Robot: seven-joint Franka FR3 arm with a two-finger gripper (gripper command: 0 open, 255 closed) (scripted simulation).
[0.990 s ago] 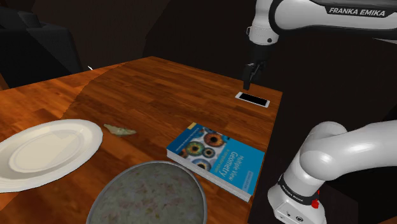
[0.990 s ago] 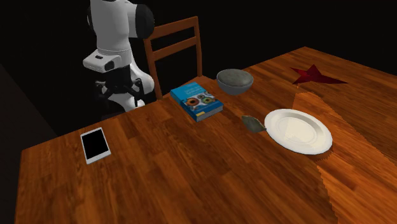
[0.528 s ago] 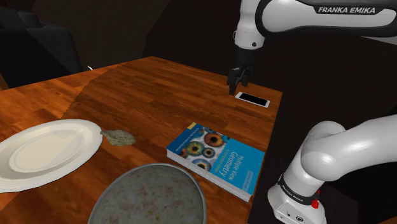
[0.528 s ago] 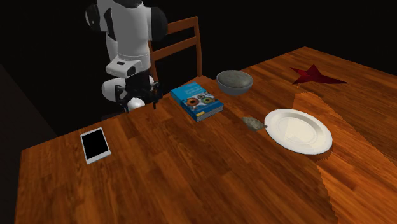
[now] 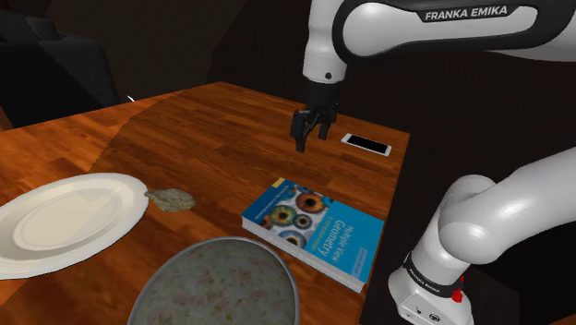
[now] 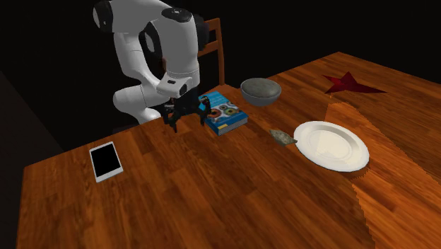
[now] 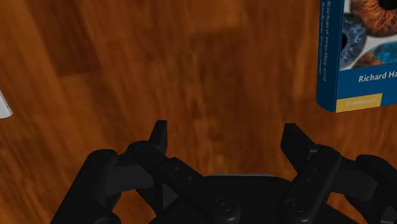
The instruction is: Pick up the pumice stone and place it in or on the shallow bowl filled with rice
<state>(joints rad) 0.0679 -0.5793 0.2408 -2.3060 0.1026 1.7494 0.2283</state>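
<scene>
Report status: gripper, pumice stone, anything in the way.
Gripper open, empty, above bare table near the phone. Pumice stone beside the white plate. Blue book flat beside the route.

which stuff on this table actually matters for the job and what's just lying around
For the job:
pumice stone
shallow bowl
pincer, open

Just lying about:
blue book
phone
white plate
wooden chair
</scene>
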